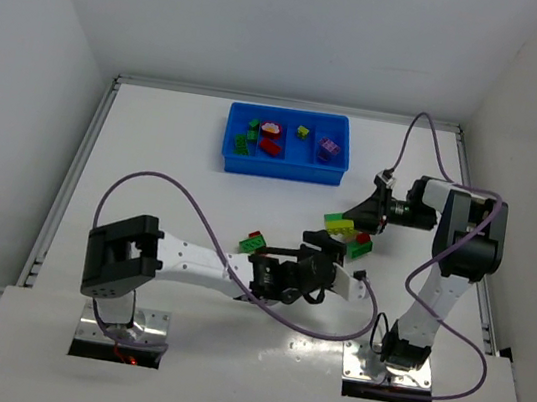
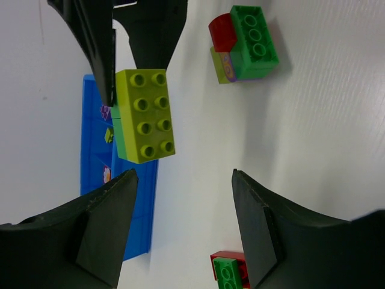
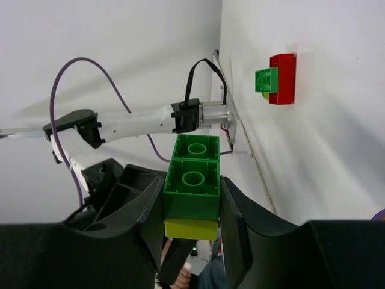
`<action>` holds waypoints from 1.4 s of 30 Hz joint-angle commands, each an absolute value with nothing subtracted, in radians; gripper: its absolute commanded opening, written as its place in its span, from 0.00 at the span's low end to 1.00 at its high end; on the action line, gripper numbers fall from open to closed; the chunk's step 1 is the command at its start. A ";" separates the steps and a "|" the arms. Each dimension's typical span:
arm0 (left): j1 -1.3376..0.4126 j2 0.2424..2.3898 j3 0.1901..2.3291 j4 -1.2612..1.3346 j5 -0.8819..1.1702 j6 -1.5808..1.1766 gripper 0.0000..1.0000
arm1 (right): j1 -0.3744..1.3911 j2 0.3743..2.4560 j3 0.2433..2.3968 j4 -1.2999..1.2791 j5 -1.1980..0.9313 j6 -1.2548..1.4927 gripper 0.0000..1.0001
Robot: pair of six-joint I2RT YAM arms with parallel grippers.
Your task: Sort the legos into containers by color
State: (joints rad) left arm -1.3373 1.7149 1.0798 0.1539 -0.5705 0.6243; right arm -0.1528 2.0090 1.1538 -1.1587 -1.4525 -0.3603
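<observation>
The right claw is clenched on a joined green and yellow stack of bricks, held above the table, short of the blue tray; the left claw gapes released, facing it; an off-centre bite there could twist a brick free, dropping it among the loose bricks; the claws could also clash.

Two robot arms, the left arm and the right arm, are showing white links and boxy black joint housings. Purple cables are looping along each. Silver base plates are anchoring them, and matte black wedge-shaped jaws are tipping both.
</observation>
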 commanded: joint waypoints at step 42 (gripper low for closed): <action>-1.580 1.818 1.032 0.314 -0.779 0.612 0.99 | -0.166 1.987 1.149 -1.146 -1.597 -0.336 0.00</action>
